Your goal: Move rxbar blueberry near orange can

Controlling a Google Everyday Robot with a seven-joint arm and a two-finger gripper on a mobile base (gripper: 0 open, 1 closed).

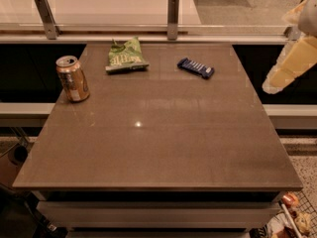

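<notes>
Brown and glossy, the table (158,148) fills most of the view, with a small bright glint of light near its middle. Behind its far edge runs a pale rail carried by two metal posts (172,15), and beyond that lies a light counter surface. Speckled floor (304,155) shows on the right of the table.

Three things sit along the far part of the table. The orange can (73,78) stands upright near the left edge, its silver top and pull tab facing up. The green chip bag (126,56) lies flat near the far edge, to the right of the can and apart from it. The rxbar blueberry (196,67) lies flat further right, at a slight angle, its dark blue wrapper with white lettering up. It is well apart from the can, with the chip bag lying between the two, and nothing touches it.

The tool (288,66) hangs at the right border of the view, a cream-coloured shape tilted downward, out past the right edge of the table and above it. It is clear of the bar and holds nothing that can be seen; whether it stands wide or narrow cannot be told.
</notes>
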